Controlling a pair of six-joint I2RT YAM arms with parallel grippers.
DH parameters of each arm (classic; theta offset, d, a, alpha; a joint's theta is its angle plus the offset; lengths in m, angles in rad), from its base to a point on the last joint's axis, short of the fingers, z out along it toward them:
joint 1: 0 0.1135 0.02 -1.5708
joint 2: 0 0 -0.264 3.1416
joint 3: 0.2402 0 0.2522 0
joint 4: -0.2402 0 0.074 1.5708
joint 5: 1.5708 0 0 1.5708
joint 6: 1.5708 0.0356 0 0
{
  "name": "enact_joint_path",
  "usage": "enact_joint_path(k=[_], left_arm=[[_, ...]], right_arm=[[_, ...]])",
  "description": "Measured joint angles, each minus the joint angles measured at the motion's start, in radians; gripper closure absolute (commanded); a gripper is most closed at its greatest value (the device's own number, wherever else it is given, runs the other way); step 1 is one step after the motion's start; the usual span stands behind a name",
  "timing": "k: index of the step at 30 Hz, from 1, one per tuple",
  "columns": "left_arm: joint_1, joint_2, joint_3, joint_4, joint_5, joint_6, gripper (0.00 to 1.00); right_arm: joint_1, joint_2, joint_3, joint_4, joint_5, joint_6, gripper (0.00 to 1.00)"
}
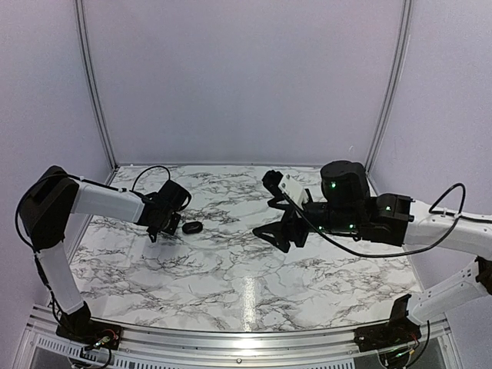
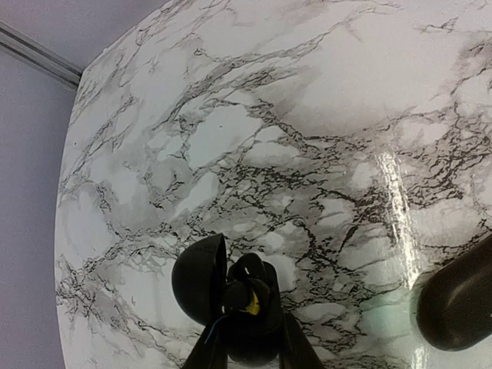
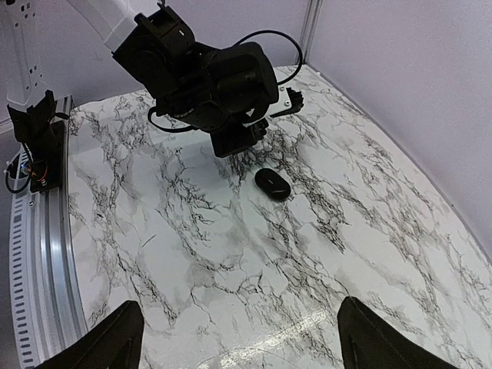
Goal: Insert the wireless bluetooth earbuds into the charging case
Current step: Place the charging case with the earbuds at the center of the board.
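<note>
One earbud (image 2: 254, 290) appears clamped in the left end effector (image 2: 247, 309) near the case (image 1: 192, 227), the right end effector (image 3: 244, 338) spread wide, empty; insertion pending, judged to need alignment over it.

The left arm reaches in from nine o'clock, its left tool (image 1: 160, 224) pinched tight and angled low (fingers (image 2: 296, 350) slightly apart). The right arm stretches in from three o'clock, right tool (image 1: 270, 209) spread wide.
</note>
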Motion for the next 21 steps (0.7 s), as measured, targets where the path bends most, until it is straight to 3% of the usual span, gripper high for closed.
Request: enact_joint_path(k=[3, 13, 21], left_arm=[[0.0, 0.012, 0.002, -0.018, -0.004, 0.007, 1.0], [0.0, 0.06, 0.037, -0.034, 0.021, 0.015, 0.86], [0.0, 0.063, 0.051, -0.041, 0.079, 0.018, 0.56]], right_arm=[[0.0, -0.007, -0.003, 0.009, -0.003, 0.005, 0.1], [0.0, -0.026, -0.003, 0.018, 0.001, 0.018, 0.06], [0.0, -0.027, -0.003, 0.018, 0.003, 0.018, 0.04]])
